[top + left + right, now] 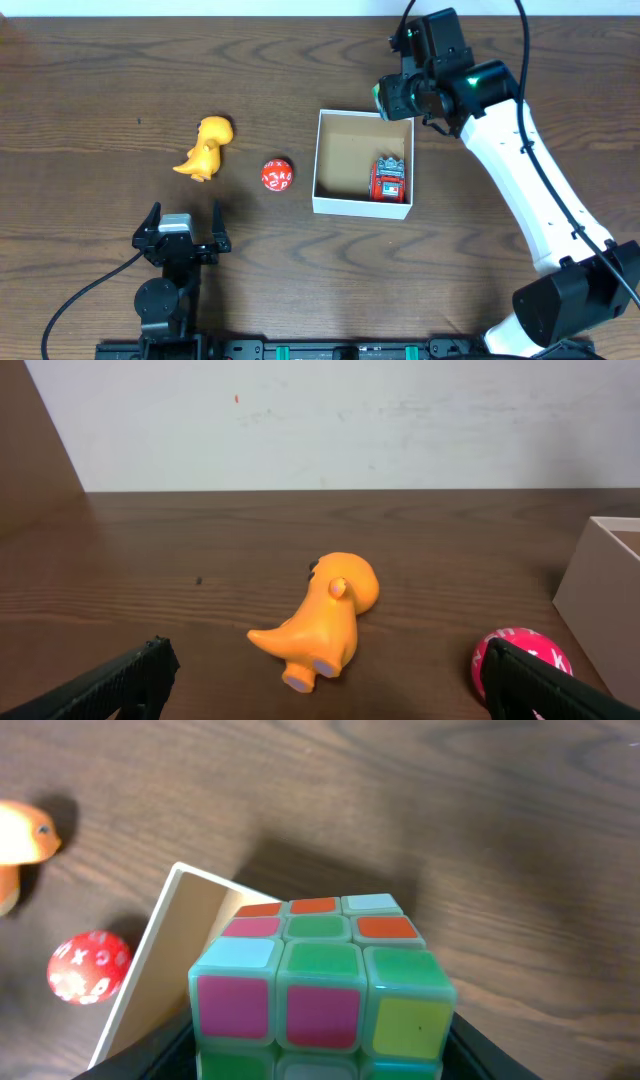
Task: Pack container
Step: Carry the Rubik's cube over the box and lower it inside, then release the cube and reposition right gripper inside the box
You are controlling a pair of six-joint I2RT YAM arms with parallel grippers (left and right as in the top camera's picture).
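The container (325,170) is a white-walled box with a brown inside at mid table; a red toy (390,180) lies in its right front corner. My right gripper (395,98) is shut on a puzzle cube (320,990) with green, pink and yellow tiles, held above the container's back right corner (190,920). An orange dinosaur (206,148) and a red ball (277,174) lie on the table left of the container. My left gripper (182,228) is open and empty in front of them, with the dinosaur (325,615) and ball (520,658) ahead.
The dark wooden table (100,90) extends left and back. A pale wall (350,420) rises behind the table's far edge in the left wrist view.
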